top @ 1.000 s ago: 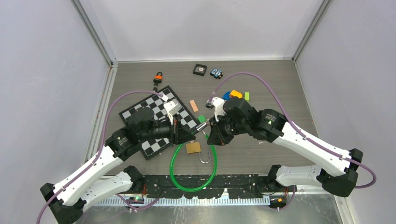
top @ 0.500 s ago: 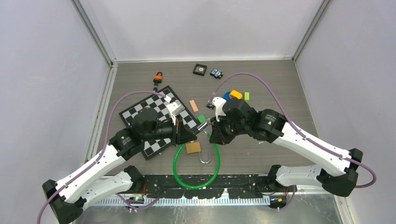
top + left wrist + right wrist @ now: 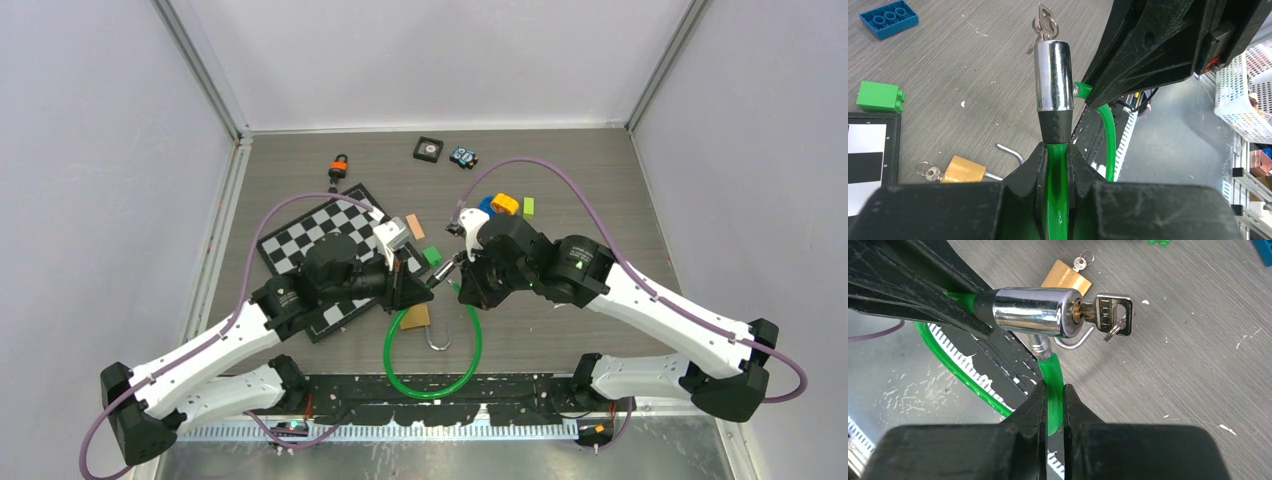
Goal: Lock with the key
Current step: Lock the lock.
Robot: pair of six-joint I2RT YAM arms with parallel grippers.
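Notably, glossy green cable (image 3: 1057, 170) enters a scuffed chrome cylinder (image 3: 1053, 75).

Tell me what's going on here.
Both arms are working a green cable lock. The left gripper is shut on the cable just behind the chrome cylinder, which has the key in its end. The right gripper is shut on the cable's other end, its metal tip at the cylinder's side; whether it is seated isn't clear.

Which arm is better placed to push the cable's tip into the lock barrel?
Right. The right gripper clamps the green cable just behind its metal tip, which sits at the lock barrel; the left gripper only steadies the barrel end.
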